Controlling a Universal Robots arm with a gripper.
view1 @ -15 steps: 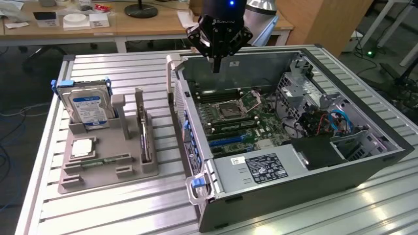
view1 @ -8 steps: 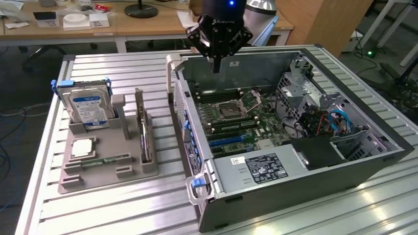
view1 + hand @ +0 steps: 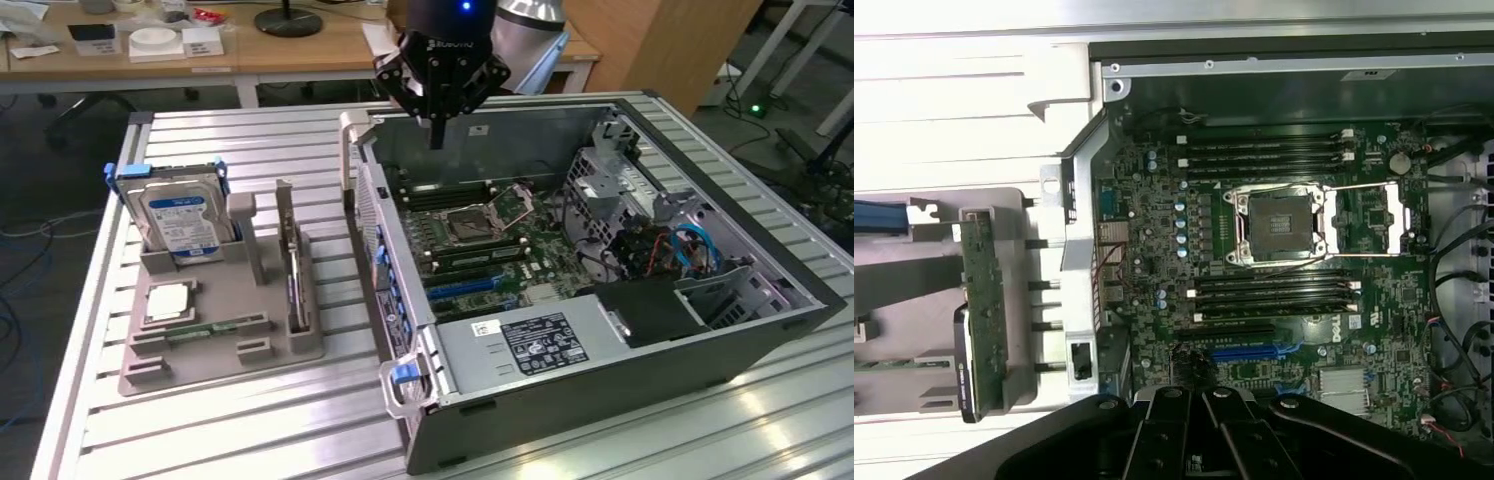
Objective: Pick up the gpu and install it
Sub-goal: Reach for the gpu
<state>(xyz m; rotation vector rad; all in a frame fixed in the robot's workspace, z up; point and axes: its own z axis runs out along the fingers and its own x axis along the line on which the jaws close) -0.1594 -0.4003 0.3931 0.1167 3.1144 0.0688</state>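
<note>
The gpu stands on edge in a slot of the grey holder, on the exterior view's left of the open computer case. In the wrist view the gpu shows as a narrow green board with a black cooler edge. My gripper hangs above the inside of the case, over the motherboard, well apart from the gpu. Its fingers meet in a point with nothing between them. A blue expansion slot lies on the motherboard just beyond the fingertips.
The holder also carries a silver hard drive with a blue label, a processor chip and a narrow memory stick. The case side wall stands between holder and motherboard. Cables fill the case's right part.
</note>
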